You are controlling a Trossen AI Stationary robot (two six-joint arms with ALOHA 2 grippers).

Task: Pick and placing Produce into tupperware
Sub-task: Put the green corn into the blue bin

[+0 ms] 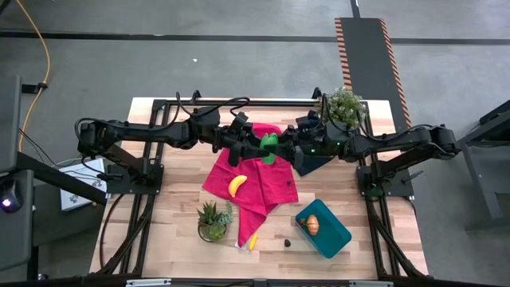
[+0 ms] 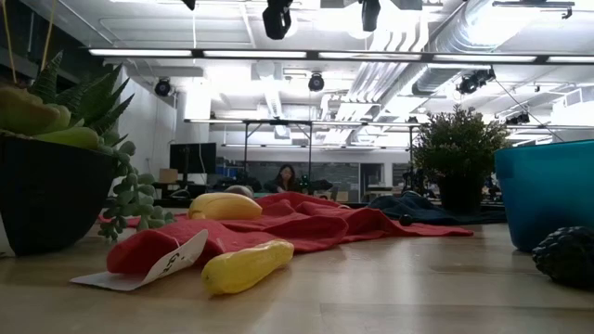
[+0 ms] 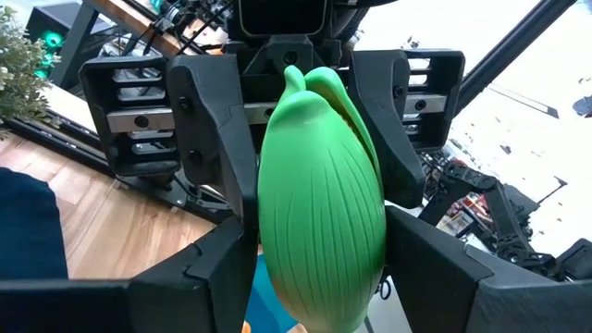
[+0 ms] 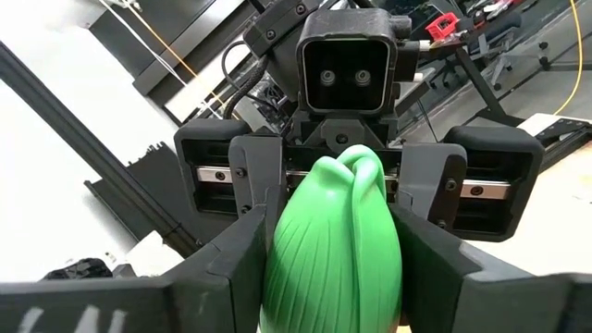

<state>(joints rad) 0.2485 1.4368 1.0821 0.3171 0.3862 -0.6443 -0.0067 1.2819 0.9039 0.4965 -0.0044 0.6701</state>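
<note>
Both sets of fingers are meeting over the middle of the desk's far half, raised above the surface. The left gripper (image 1: pixel 256 146) is pinching the green piece (image 1: pixel 269 147) from one side; in the left wrist view the ribbed green piece (image 3: pixel 321 199) is filling the gap between that arm's own dark fingers (image 3: pixel 215 268), with the opposing gripper (image 3: pixel 277 102) clamping it beyond. The right gripper (image 1: pixel 284 148) is pinching the same piece from the other side; in the right wrist view the green piece (image 4: pixel 335 248) is sitting between the near fingers (image 4: pixel 236 264), and the left gripper (image 4: pixel 342 176) is gripping its far end.

Beneath the two grippers a red cloth (image 1: pixel 267 187) is lying rumpled on the desk (image 1: pixel 171 231), with a dark navy cloth (image 1: pixel 319 162) just beside it. One banana (image 1: pixel 236 185) is resting on the red cloth. A yellow squash-like piece is lying at the cloth's near tip, close to the desk's near edge. A small dark piece (image 1: pixel 287 240) is lying on bare wood near the tupperware (image 1: pixel 333 237), which is standing toward the near right corner and is holding the orange piece (image 1: pixel 311 224).

A succulent pot (image 1: pixel 213 221) is standing near the yellow squash-like piece. A leafy plant (image 1: pixel 344 106) is standing at the far right edge.
</note>
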